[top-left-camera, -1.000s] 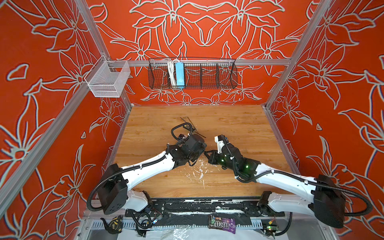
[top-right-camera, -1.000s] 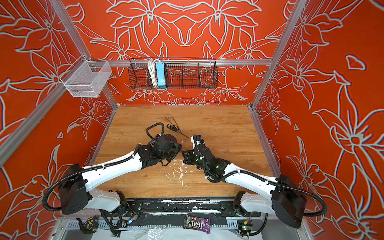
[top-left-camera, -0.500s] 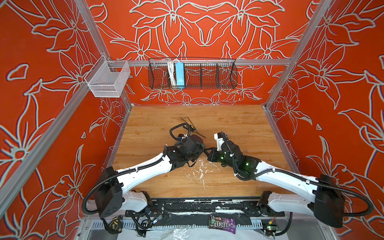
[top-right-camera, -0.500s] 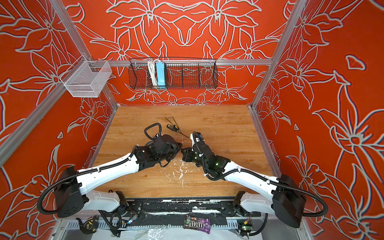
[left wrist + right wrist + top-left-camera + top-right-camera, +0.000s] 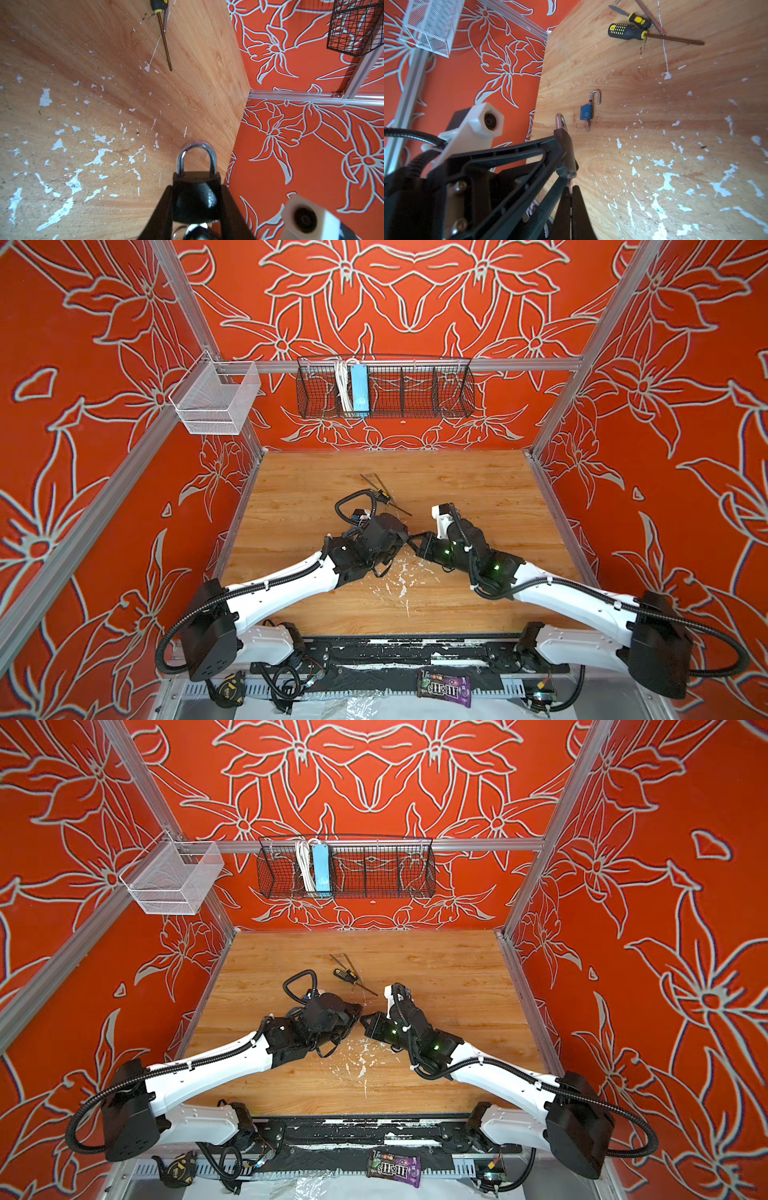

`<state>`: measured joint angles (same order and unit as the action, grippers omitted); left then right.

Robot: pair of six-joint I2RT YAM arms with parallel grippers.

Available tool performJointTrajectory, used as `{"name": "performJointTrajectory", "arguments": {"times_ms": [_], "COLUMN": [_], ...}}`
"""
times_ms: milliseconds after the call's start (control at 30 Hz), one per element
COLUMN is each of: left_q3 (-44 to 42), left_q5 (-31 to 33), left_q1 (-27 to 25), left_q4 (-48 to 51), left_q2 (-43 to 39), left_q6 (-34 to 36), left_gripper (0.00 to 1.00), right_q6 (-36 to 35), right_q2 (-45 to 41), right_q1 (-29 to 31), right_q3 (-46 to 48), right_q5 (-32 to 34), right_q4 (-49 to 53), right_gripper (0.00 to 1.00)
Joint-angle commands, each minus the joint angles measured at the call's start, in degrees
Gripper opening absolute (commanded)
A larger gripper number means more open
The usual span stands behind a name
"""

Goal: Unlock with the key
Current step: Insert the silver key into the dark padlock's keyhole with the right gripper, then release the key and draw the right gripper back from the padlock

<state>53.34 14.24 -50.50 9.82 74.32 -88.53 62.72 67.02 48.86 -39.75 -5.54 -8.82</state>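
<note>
My left gripper (image 5: pixel 196 187) is shut on a black padlock (image 5: pixel 195 199), one finger on each side of its body. Its silver shackle (image 5: pixel 196 154) points away from the wrist with both legs seated in the body. My right gripper (image 5: pixel 571 188) is shut on the key (image 5: pixel 570 187), which enters the underside of that padlock (image 5: pixel 566 149). In both top views the left gripper (image 5: pixel 405 537) and right gripper (image 5: pixel 414 542) meet tip to tip above the middle of the wooden table (image 5: pixel 478 497); padlock and key are hidden between them there.
A blue padlock (image 5: pixel 586 112) lies on the table with its shackle swung open and a key in it. Two screwdrivers (image 5: pixel 627 31) and a thin metal rod (image 5: pixel 374 481) lie behind the grippers. A wire basket (image 5: pixel 386 385) and a white mesh bin (image 5: pixel 216 400) hang on the walls.
Both wrists have shifted only slightly and stay joined at the padlock. Neither grip has changed.
</note>
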Motion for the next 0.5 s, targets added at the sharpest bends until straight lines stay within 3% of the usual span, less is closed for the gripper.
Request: {"name": "performJointTrajectory", "arguments": {"times_ms": [0,467], "left_q3": [-0.59,-1.32], "left_q5": [-9.12,-7.79], "left_q1": [-3.63,-3.90], "left_q4": [-6.08,-4.08], "left_q2": [-0.18,-0.39], "left_q6": [-1.82,-3.21], "left_gripper": [0.00,0.00], "right_q6": [8.09,19.57], "right_q2": [-0.72,-2.67], "right_q1": [-0.84,-0.90], "right_q3": [0.15,3.23], "right_q5": [-1.65,-1.93], "right_q4": [-12.34,-18.72], "right_gripper": [0.00,0.00]}}
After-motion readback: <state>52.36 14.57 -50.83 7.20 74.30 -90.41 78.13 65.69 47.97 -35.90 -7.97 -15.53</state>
